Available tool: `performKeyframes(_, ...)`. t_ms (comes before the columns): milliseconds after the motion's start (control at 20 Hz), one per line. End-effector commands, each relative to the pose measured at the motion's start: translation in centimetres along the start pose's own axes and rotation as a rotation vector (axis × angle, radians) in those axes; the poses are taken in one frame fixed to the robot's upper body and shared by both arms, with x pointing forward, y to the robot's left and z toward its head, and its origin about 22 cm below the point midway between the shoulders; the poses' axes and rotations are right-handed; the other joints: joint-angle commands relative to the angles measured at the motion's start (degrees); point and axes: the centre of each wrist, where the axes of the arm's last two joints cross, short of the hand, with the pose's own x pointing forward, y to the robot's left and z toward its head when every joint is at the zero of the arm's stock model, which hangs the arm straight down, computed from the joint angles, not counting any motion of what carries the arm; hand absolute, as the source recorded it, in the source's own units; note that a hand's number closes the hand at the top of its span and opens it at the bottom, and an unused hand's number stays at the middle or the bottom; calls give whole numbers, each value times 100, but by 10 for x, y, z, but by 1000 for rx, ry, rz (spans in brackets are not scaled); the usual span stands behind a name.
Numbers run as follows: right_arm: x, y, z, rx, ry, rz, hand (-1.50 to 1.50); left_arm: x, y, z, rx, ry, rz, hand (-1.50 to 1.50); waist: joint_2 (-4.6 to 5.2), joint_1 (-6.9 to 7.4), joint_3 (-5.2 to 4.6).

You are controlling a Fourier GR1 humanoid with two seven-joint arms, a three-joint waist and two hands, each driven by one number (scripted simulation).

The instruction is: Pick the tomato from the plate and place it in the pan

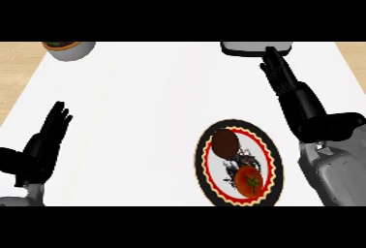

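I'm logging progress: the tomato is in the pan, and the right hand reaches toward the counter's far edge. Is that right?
No. The head view shows the tomato on the plate, beside a dark round item, not in the pan. The right hand does reach toward the counter's far edge.

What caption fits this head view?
Red round tomato sits on a red-rimmed plate; open black right hand points toward grey pan.

I see: red tomato [250,181], green-stemmed; plate [199,157] with black rim, red scalloped band, white centre; white bench [143,121]; grey pan [247,48], far; black left robot hand [46,140] and right robot hand [289,87].
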Motion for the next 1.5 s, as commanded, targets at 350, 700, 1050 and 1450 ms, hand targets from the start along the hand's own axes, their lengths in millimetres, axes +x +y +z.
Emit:
performKeyframes(350,-73,-2,125,-21,-41,28,150,-45,-43,37,135,312,244,0,12,-484,15)
performKeyframes(700,-94,54,236,-166,-167,197,-150,-47,-45,33,140,315,249,0,26,-451,7)
performKeyframes(1050,-72,52,238,-303,-79,400,-150,-29,-70,29,67,313,261,0,70,-146,-3)
performKeyframes(1450,-15,20,187,-233,112,568,-150,-38,-77,28,73,302,228,0,102,-63,-19)
